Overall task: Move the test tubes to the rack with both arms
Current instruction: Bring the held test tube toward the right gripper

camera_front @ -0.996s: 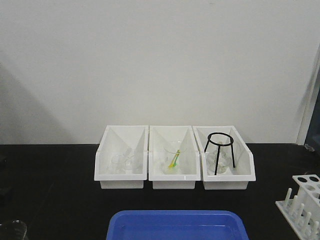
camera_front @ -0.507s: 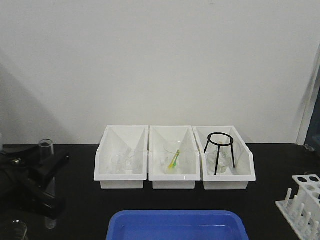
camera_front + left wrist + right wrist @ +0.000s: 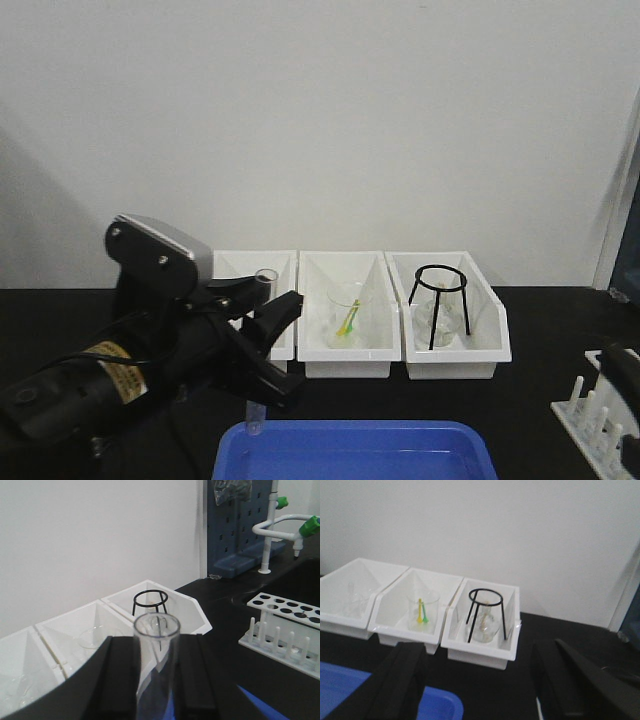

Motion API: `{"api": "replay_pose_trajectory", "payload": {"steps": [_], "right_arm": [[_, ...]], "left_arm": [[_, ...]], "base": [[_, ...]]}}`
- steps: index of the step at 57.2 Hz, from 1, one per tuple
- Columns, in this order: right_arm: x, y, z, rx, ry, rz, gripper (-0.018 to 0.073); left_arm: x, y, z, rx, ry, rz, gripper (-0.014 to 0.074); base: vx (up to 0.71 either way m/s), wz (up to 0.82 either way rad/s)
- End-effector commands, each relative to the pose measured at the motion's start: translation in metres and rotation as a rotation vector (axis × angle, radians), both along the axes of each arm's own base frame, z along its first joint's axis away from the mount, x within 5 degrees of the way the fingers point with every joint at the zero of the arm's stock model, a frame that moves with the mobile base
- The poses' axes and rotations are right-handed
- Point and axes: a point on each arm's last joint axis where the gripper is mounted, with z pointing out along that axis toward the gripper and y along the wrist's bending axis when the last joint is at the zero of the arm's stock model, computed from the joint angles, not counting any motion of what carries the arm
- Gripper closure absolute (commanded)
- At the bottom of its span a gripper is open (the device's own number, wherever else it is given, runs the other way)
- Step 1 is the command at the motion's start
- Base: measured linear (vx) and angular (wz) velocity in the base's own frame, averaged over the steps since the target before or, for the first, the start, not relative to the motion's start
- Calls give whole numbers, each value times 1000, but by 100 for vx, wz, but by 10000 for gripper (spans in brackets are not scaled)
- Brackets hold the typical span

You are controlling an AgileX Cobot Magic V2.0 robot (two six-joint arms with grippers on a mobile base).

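Observation:
My left gripper is shut on an upright clear test tube, held at mid-length. The tube's open rim is in front of the left bin and its bottom end hangs just over the blue tray's back left edge. In the left wrist view the test tube stands between both black fingers. The white rack sits at the far right of the table; its holed top plate and pegs show no tubes. My right gripper is open with nothing between its fingers, low over the black table.
Three white sloped bins line the back. The middle one holds a beaker with a green-yellow stick, the right one a black tripod ring over glassware. A blue tray lies at the front. A blue pegboard and tap stand beyond the rack.
My left arm has swung in from the left and risen, carrying the tube to the blue tray's left edge. A dark shape now covers the rack's top at the right edge.

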Motion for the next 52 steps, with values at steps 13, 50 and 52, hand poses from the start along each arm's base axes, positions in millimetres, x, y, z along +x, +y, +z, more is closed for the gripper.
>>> {"api": "replay_pose_trajectory", "payload": {"steps": [13, 50, 52], "right_arm": [[35, 52, -6, 15, -94, 235, 104], [67, 137, -50, 232, -217, 542, 117], [68, 139, -52, 240, -225, 559, 117]], "left_arm": [[1, -18, 31, -137, -116, -43, 617], [-1, -21, 32, -172, -108, -67, 617], [-1, -21, 32, -172, -108, -67, 617]], "base": [[0, 0], [0, 0], [0, 0]]}}
